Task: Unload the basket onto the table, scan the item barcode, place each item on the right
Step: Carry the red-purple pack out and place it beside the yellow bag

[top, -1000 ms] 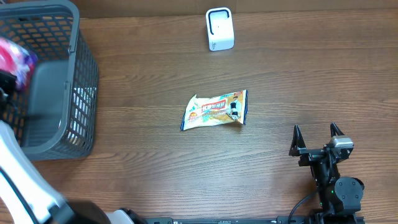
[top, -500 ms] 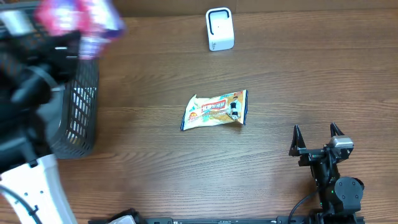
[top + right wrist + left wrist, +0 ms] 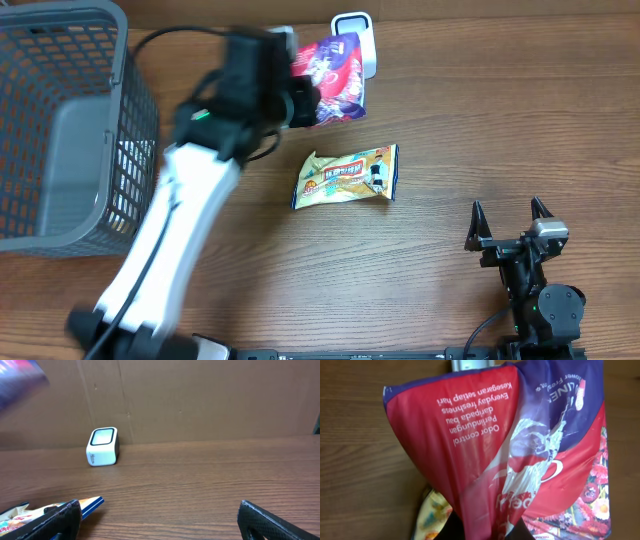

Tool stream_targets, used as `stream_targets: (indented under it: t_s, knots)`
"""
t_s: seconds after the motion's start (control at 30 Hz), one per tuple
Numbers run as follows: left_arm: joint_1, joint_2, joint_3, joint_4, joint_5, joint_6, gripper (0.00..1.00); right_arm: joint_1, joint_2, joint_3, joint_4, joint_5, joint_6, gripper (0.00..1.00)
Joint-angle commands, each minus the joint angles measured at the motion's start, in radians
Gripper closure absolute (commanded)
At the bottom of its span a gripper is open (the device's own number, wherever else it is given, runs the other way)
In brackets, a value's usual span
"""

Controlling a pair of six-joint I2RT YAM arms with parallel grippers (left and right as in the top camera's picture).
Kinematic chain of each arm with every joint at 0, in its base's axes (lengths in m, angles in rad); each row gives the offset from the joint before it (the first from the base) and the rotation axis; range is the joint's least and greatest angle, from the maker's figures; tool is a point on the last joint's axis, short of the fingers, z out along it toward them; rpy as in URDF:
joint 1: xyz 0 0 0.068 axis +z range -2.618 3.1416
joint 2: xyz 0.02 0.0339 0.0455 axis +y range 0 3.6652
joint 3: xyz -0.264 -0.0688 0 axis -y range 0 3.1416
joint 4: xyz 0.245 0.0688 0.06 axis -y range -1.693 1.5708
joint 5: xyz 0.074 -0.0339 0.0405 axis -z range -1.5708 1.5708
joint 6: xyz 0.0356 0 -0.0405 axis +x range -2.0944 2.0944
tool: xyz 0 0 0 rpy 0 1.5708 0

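- Change: the left gripper (image 3: 300, 100), clamped on the lower end of a red-and-purple pouch (image 3: 335, 85), now holds it at the far edge of the tabletop (image 3: 480, 100), overlapping the white scanner (image 3: 350, 20).
- Meaning: the pouch appears to be on its way to being set down on the table. The left wrist view shows printed text but no barcode, so whether the code faces the scanner window cannot be told.
- Against the earlier frames: a second ago the pouch is inside the grey basket (image 3: 135, 130) at the far-left corner. Half a second ago it is lifted above the basket rim. The basket now looks empty.
- Unchanged: the yellow snack packet (image 3: 347, 176) lies mid-table, apart from the pouch. The right gripper (image 3: 507, 210) rests near the near-right corner, jaws spread wide, holding nothing.
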Motion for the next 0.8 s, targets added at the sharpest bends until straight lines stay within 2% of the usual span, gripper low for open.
stream_targets:
  t_s: [0.0,0.2,0.43,0.53,0.6,0.63,0.77]
  knots:
    - [-0.023,0.117,0.003,0.055,-0.190,0.019,0.96,-0.003,-0.010,-0.010,0.005,0.010,-0.007,0.00]
    - [-0.029,0.308,0.003,0.148,-0.117,0.027,0.96,-0.003,-0.010,-0.010,0.005,0.010,-0.007,0.00]
    - [-0.043,0.418,0.003,0.148,-0.010,0.027,0.94,-0.003,-0.010,-0.010,0.005,0.010,-0.007,0.00]
    - [-0.052,0.438,0.003,0.142,0.045,0.027,0.81,-0.003,-0.010,-0.010,0.005,0.010,-0.007,0.00]
    - [-0.053,0.438,0.004,0.142,0.096,0.059,0.62,-0.003,-0.010,-0.010,0.005,0.010,-0.007,0.00]
    - [-0.053,0.434,0.006,0.142,0.127,0.085,0.55,-0.003,-0.010,-0.010,0.005,0.010,-0.007,0.00]
    - [-0.053,0.427,0.052,0.101,0.209,0.162,0.57,-0.003,-0.010,-0.010,0.005,0.010,-0.007,0.00]
